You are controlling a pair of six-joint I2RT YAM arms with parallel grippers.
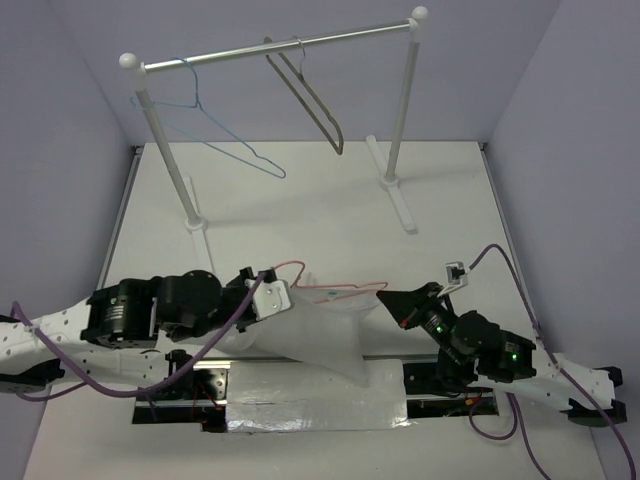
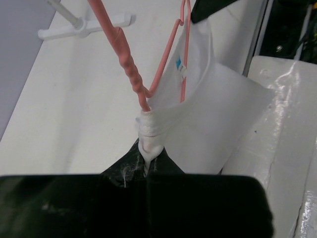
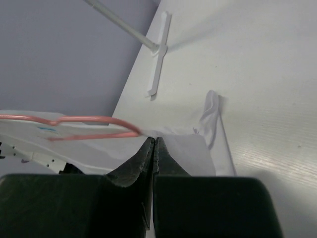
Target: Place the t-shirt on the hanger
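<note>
The white t-shirt (image 1: 320,328) hangs stretched between my two grippers above the table's near edge. The pink-red wire hanger (image 1: 335,291) lies along its top edge, partly inside the fabric. My left gripper (image 1: 272,296) is shut on bunched fabric (image 2: 150,133), with the hanger's wire (image 2: 130,67) running into that bunch. The blue neck label (image 2: 178,63) shows beside the wire. My right gripper (image 1: 384,300) is shut, its tips (image 3: 154,141) at the shirt's edge (image 3: 183,148) by the hanger's rounded end (image 3: 99,120). I cannot see how much fabric lies between the jaws.
A white garment rack (image 1: 290,48) stands at the back with a light-blue hanger (image 1: 215,140) and a grey-brown hanger (image 1: 310,95) on it. Its feet (image 1: 400,200) rest on the table. A shiny white pad (image 1: 315,395) lies at the near edge.
</note>
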